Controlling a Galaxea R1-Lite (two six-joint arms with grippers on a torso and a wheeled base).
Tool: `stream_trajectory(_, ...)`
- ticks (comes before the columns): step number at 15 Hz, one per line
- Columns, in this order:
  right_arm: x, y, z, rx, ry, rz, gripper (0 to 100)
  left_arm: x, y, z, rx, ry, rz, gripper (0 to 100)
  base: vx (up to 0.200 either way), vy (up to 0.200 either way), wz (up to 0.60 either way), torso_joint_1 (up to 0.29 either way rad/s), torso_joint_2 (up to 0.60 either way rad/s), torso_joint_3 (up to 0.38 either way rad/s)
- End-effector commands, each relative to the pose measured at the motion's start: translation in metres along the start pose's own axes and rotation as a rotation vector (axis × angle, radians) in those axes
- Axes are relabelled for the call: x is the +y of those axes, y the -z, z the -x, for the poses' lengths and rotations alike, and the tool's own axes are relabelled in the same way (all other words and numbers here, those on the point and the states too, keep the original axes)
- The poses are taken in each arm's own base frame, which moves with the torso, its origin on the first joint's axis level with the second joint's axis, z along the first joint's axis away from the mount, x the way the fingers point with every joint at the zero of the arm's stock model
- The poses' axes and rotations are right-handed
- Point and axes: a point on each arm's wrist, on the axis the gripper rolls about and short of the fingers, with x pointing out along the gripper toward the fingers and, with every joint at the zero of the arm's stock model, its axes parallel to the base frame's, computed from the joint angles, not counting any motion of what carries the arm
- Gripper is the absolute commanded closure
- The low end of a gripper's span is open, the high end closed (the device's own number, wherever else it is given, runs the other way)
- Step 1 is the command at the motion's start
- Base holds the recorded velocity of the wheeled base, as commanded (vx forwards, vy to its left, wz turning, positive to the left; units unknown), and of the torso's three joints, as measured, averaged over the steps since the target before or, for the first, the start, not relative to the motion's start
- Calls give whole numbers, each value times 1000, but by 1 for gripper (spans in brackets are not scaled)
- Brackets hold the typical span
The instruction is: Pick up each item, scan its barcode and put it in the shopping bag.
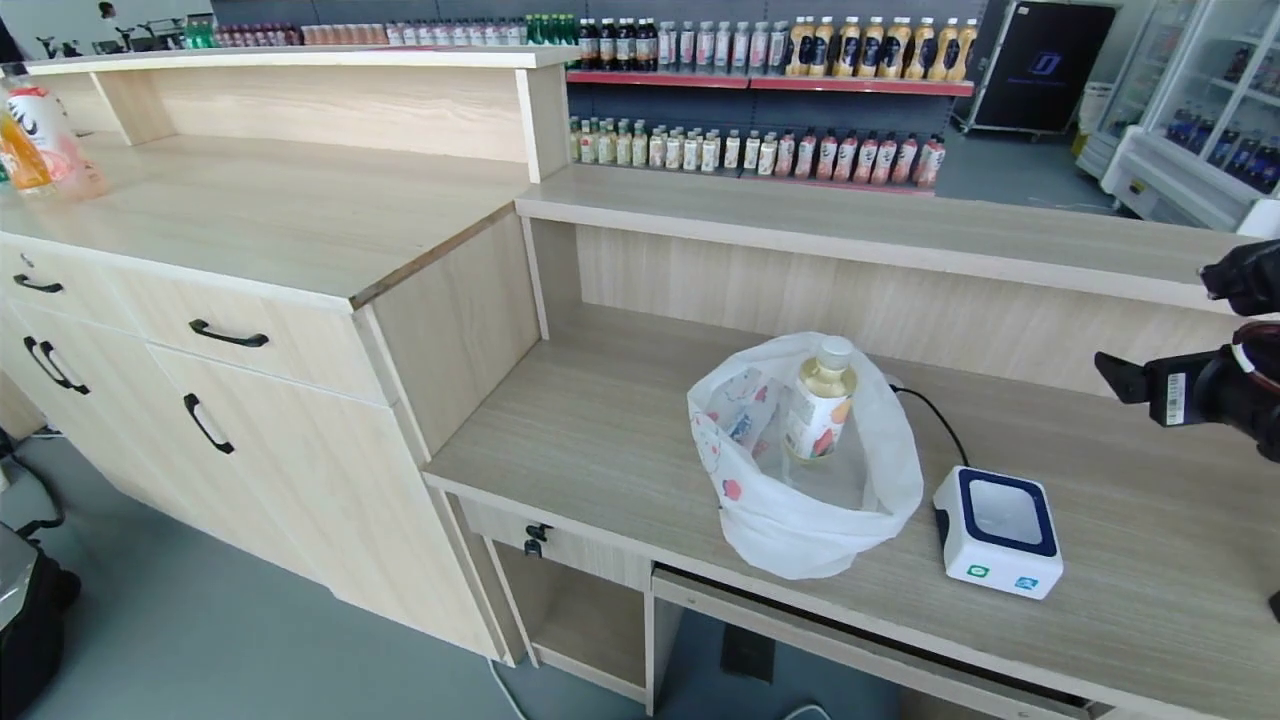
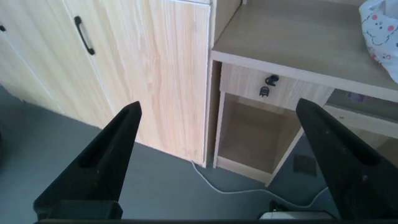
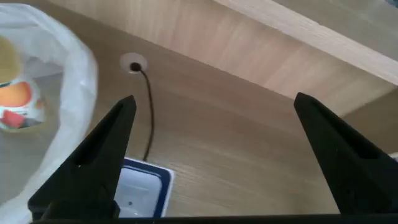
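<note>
As the bottle (image 1: 822, 405) stands in the bag (image 1: 800, 540) by the desk's (image 1: 600, 430) front edge, left gripper (image 2: 217, 107) and right gripper (image 3: 214, 98) gape empty

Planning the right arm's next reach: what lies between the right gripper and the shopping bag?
Between the right gripper and shopping bag: the scanner and its black cable, on the counter. Head and right wrist views show it.

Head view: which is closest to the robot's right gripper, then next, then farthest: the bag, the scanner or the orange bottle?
From the right gripper:
1. Scanner, on the desk, just below and left of the gripper.
2. Bag, left of the scanner, mid-desk.
3. Orange bottle, far off on the high left counter.
</note>
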Motion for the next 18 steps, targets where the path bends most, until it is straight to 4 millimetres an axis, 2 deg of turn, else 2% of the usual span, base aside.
stream_trajectory(1, -34, -29, 21, -48, 148, -20, 0, 0, 0, 0, -1, -1, 0, 0, 0, 0, -600, 2, 2, 12)
stream_trajectory(2, -46, -31, 24, -9, 203, -21, 0, 0, 0, 0, -1, -1, 0, 0, 0, 0, -600, 2, -2, 7)
stream_trajectory(4, -61, -19, 24, 100, 284, -61, 0, 0, 0, 0, -2, -1, 0, 0, 0, 0, -600, 0, 0, 5)
stream_trajectory(6, -70, 8, 13, 256, 366, -174, 0, 0, 0, 0, -1, -1, 0, 0, 0, 0, -600, 2, 5, 5)
stream_trajectory(7, -71, 13, 10, 266, 371, -195, 0, 0, 0, 0, -1, -1, 0, 0, 0, 0, 0, 0, 0, 0)
stream_trajectory(8, -68, 41, -9, 343, 368, -339, 0, 0, 0, 0, -1, -1, 0, 0, 0, 0, 0, 0, 0, 0)
stream_trajectory(11, -44, 78, -55, 404, 338, -564, 0, 0, 0, 0, -2, -1, 0, 0, 0, 0, 0, 0, 0, 0)
stream_trajectory(14, -16, 104, -93, 406, 311, -585, 0, 0, 0, 0, -1, -1, 0, 0, 0, 0, 0, 0, 0, 0)
stream_trajectory(18, 15, 110, -116, 398, 259, -564, 0, 0, 0, 0, -1, -1, 0, 0, 0, 0, 0, 0, 0, 0)
